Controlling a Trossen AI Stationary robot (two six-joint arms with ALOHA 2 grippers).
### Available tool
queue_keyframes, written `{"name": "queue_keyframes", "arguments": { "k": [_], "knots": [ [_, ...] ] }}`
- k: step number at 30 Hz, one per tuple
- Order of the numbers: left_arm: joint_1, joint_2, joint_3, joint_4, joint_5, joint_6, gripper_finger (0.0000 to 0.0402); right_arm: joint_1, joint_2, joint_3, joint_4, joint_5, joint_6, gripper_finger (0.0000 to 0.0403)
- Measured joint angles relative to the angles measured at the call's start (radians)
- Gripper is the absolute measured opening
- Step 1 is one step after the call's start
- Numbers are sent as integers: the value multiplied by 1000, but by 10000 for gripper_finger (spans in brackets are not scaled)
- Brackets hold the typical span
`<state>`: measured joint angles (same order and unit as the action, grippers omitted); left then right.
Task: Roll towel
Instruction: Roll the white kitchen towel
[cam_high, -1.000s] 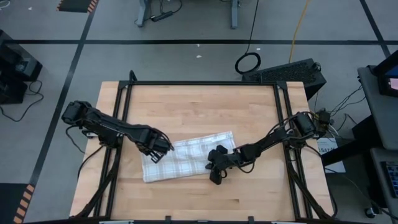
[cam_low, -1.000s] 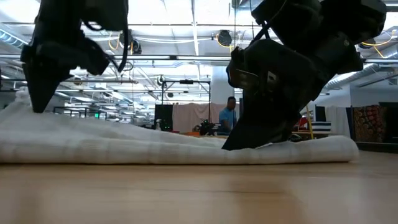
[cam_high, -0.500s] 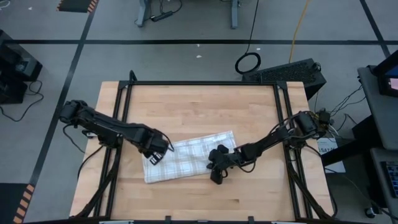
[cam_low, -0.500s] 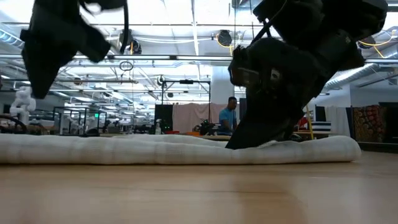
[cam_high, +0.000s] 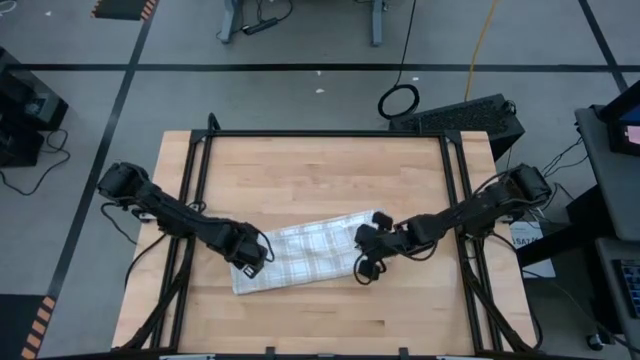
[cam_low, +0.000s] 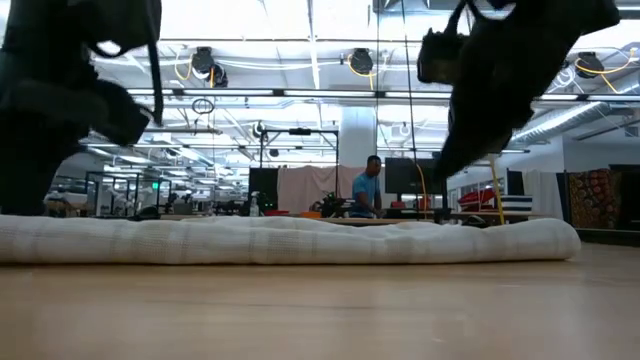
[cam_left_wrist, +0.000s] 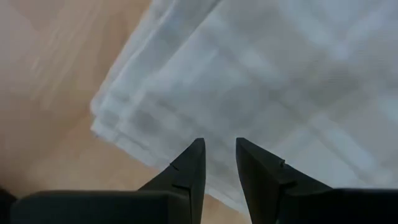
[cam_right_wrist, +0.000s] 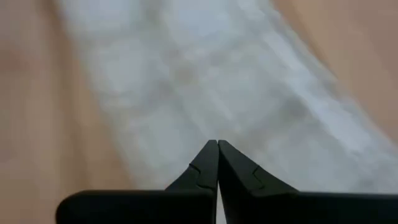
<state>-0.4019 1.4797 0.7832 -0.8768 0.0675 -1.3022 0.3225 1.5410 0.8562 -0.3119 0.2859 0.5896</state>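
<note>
Worktop (cam_high: 320, 170) of pale wood carries the white thin plaid cloth towel (cam_high: 300, 257), folded into a flat band near its middle. I judge it light, limp and prone to slide, best pinched at a layered corner or short edge. My left pincer (cam_left_wrist: 219, 163) hangs over its left end, tips slightly parted, empty. My right pincer (cam_right_wrist: 217, 163), pressed together, hovers above the right end.

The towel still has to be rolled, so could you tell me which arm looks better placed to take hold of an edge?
Probably the left. The left gripper hangs open just over the towel at its folded corner, while the right gripper is shut above the far end.
</note>
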Motion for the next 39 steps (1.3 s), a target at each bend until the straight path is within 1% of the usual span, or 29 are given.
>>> {"name": "queue_keyframes", "arguments": {
  "k": [2,5,7,8,11,15,18,21,22,24,27,30,32,33,35,39],
  "knots": [
    [7,4,-7,-16,22,-1,95,-10,10,-4,-1,19,0,0],
    [24,-2,20,-35,59,1,95,-26,39,-49,82,16,11,0],
    [27,-16,51,-35,61,0,95,-40,66,-80,193,3,30,0],
    [25,-21,68,-18,57,3,95,-46,76,-95,249,-4,41,0],
    [12,-20,85,57,37,44,95,-59,115,-129,332,0,82,0],
    [-3,29,38,124,23,97,80,-73,153,-135,349,-1,97,0],
    [4,69,2,125,70,104,57,-80,163,-135,346,1,62,0],
    [8,78,-8,130,99,111,35,-93,152,-135,347,-10,50,0],
    [12,76,-7,130,115,111,29,-98,133,-135,341,-31,55,0],
    [23,53,2,94,144,112,20,-107,84,-125,343,-75,57,0],
    [44,-13,50,60,154,121,12,-107,-3,-114,346,-95,108,0],
    [75,-75,80,90,92,232,11,-105,-63,-111,346,-68,208,0],
    [99,-100,93,149,41,333,10,-105,-80,-111,355,-25,254,0],
    [116,-106,94,149,28,378,10,-105,-82,-111,355,0,270,0],
    [154,-102,92,160,20,482,10,-107,-79,-112,353,26,294,0],
    [225,-101,92,199,18,758,10,-126,-70,-111,345,31,298,0]
  ]
}}
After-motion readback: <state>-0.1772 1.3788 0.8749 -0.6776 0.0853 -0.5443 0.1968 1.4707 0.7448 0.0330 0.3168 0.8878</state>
